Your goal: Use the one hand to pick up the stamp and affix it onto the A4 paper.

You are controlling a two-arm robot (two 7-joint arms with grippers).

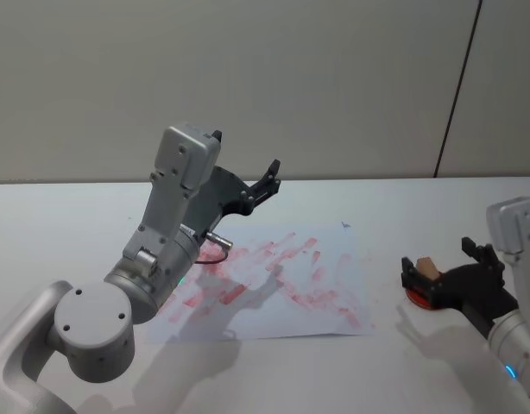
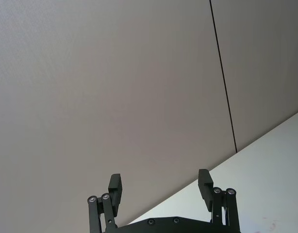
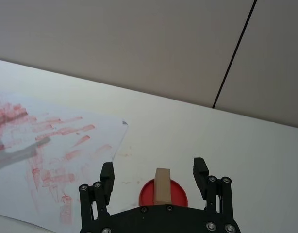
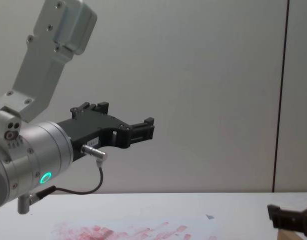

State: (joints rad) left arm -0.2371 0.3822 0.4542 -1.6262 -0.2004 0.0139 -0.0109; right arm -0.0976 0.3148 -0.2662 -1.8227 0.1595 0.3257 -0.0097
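Reaching end effector: the right end effector (image 3: 154, 168) is sitting low over the desk (image 1: 334, 371), on the robot's right, well to the right of the A4 paper (image 1: 282, 285).
Right end effector state: it is standing released, with one black finger (image 3: 107, 171) showing on each side of the stamp (image 3: 162, 187) and a gap left on both sides; nothing is being gripped.
Stamp: the light-brown wooden block is standing on end on a round red pad (image 3: 177, 195), between the spread fingers and close to the palm.
Red pad: it is lying flat on the desk, just beside the paper's right edge and apart from it.
A4 paper: it is lying flat at the middle of the desk, showing rows of red-pink smeared marks across most of its surface.
Left end effector: the left end effector (image 2: 159, 180) is hanging high above the paper's left part, pointing up and away at the grey wall (image 2: 115, 73); it is released and carrying nothing.
Left arm: a green ring (image 4: 45, 177) is glowing on its wrist.
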